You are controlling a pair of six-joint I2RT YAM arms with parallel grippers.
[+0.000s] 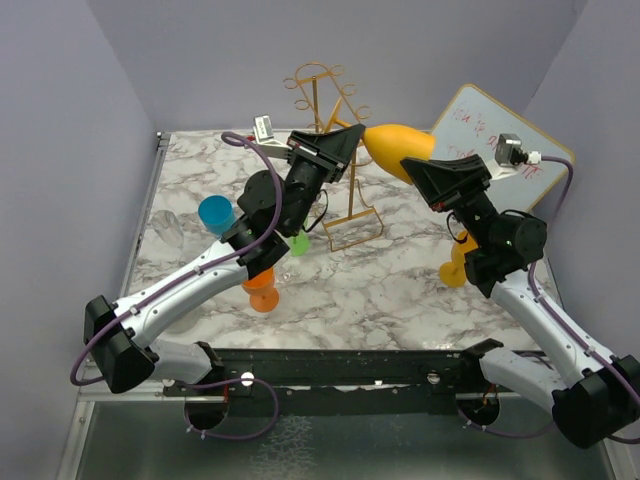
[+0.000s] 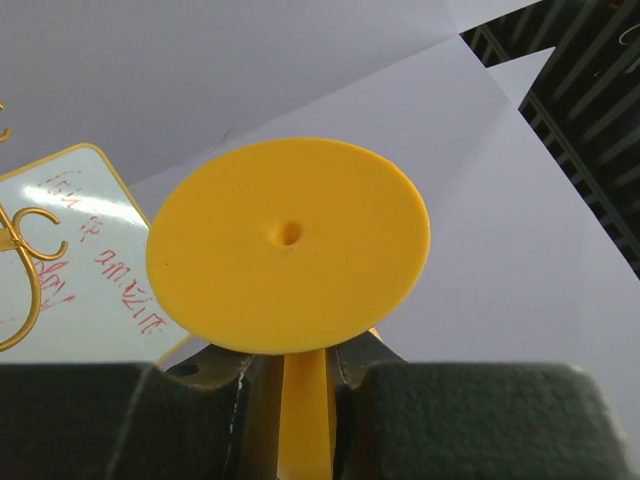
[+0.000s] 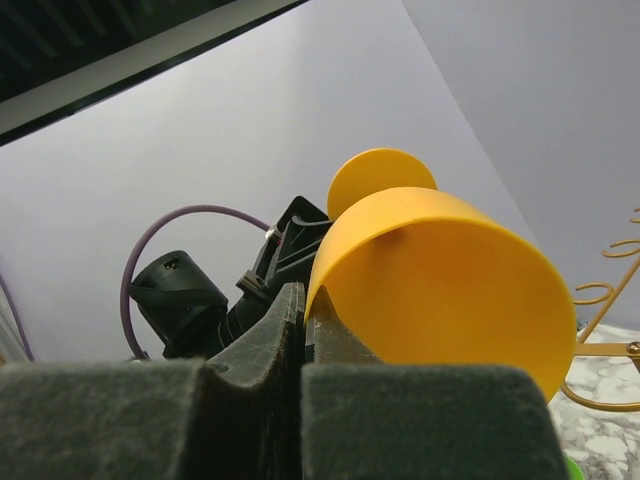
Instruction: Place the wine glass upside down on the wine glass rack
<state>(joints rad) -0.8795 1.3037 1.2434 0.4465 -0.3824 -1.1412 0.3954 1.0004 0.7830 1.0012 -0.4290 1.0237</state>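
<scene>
Above the marbled table (image 1: 400, 290), the wine glass (image 1: 400, 148) was held on its side in the air, beside the wine glass rack (image 1: 322, 100). Its bowl rim was pinched by the closed right gripper (image 3: 303, 330). Its stem was narrowly flanked by the left gripper (image 2: 305, 400); a firm grip could not be told.

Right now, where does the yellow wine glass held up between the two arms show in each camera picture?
Top external: the yellow wine glass lies sideways in the air, upper middle, just right of the rack.
Left wrist: centre, round foot facing the camera, stem running down to the bottom edge.
Right wrist: centre right, bowl large, foot peeking behind it.
Shared landmark: the wine glass rack, golden wire in all three.
</scene>
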